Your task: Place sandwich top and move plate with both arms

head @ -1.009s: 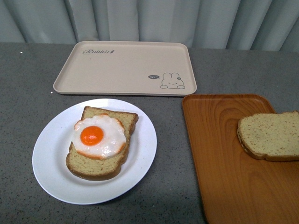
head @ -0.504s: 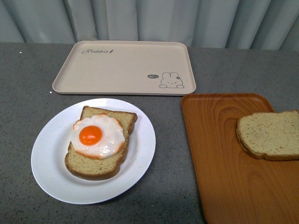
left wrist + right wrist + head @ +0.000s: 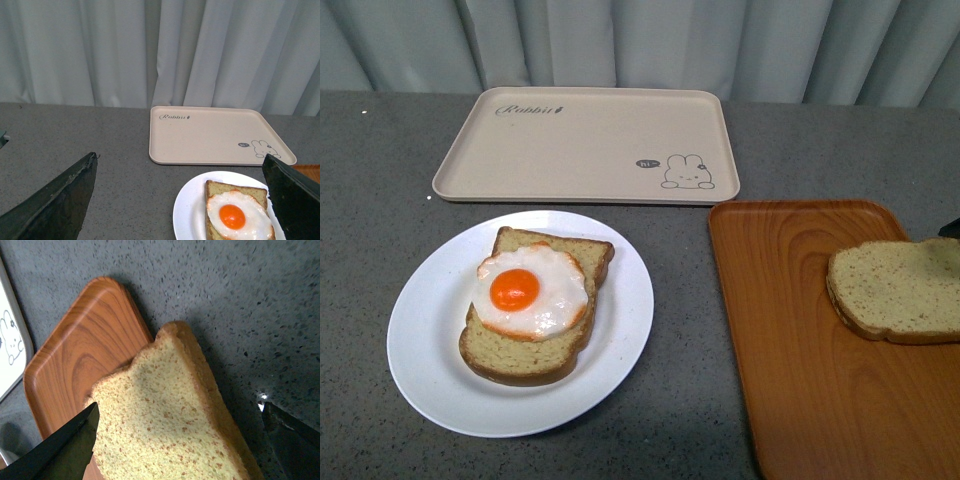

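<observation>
The sandwich top (image 3: 898,290), a squarish speckled slice with a brown crust, lies flat on the right side of the orange tray (image 3: 790,340). My right gripper (image 3: 179,407) hangs open above it, one finger on each side, not touching the sandwich top (image 3: 170,430). Only a dark edge of the right arm (image 3: 953,228) shows in the front view. The white plate (image 3: 420,350) sits front left and holds a bread slice with a fried egg (image 3: 530,292). My left gripper (image 3: 179,157) is open above the table, with the plate (image 3: 189,217) between its fingers and below them.
A beige rabbit-print tray (image 3: 585,140) lies behind the plate, also in the left wrist view (image 3: 215,135). The orange tray's rounded corner (image 3: 75,350) rests on the grey speckled table (image 3: 680,400). Pale curtains (image 3: 640,40) close off the back.
A dark edge of my right arm has come into the front view at the far right, and a shadow now falls on the sandwich top. The food and trays have not moved.
</observation>
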